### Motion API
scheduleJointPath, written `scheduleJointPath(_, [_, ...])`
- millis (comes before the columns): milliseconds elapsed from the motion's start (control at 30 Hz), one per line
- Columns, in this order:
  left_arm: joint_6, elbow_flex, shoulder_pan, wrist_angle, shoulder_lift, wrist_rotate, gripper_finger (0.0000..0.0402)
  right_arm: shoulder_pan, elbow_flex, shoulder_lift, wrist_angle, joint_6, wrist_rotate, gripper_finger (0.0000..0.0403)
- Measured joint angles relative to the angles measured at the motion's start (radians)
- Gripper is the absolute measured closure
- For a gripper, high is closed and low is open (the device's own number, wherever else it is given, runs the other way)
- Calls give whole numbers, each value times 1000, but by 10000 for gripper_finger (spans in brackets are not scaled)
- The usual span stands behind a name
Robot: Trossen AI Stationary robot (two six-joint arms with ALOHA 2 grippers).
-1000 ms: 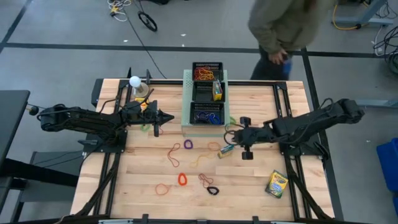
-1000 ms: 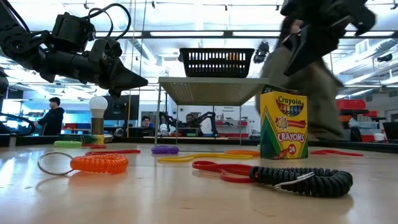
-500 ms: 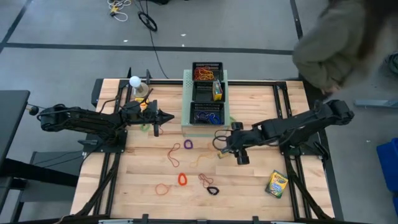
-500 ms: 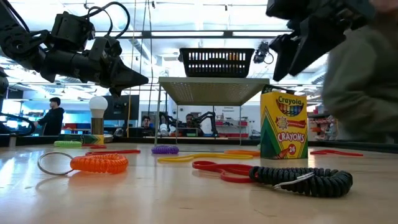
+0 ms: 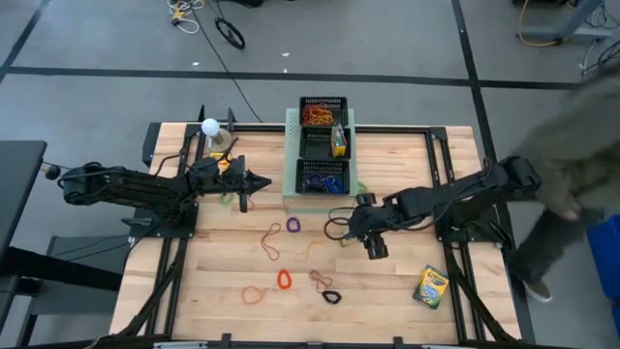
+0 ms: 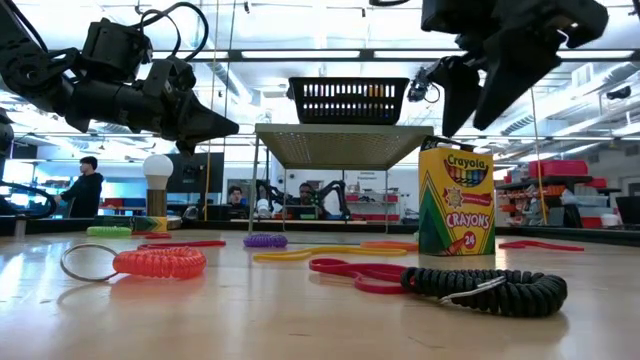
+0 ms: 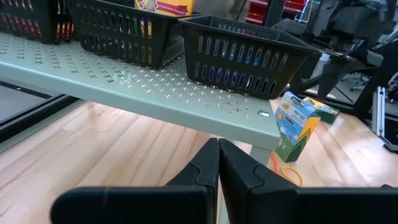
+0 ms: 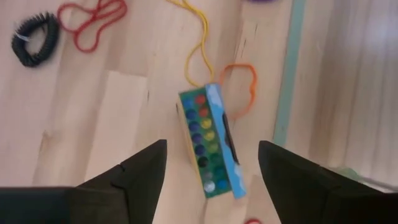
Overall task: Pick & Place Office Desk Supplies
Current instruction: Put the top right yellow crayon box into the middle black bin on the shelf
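1. The right gripper (image 8: 211,171) hangs over the worktop (image 5: 387,301) with its fingers spread wide, a small crayon box (image 8: 208,142) standing upright between and below them, just in front of the pale-green perforated shelf (image 5: 291,155).
2. To do this well, it should centre on the box, line the fingers across its narrow sides, and descend clear of the orange band (image 8: 242,87) beside it.
3. The left gripper (image 7: 217,163) waits pressed together near the perforated shelf's left side, holding nothing.

Person (image 5: 572,174) at the table's right blurred and cut by the edge, far basket (image 6: 348,100) contents unreadable in the low view
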Motion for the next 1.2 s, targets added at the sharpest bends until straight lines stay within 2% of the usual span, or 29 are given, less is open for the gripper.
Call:
scheduleJointPath(367, [0,0,0,0,0,0,387,-1,-54,0,15,0,8,140])
scheduleJointPath(1200, [0,0,0,0,0,0,387,-1,-39,0,0,10,15,140])
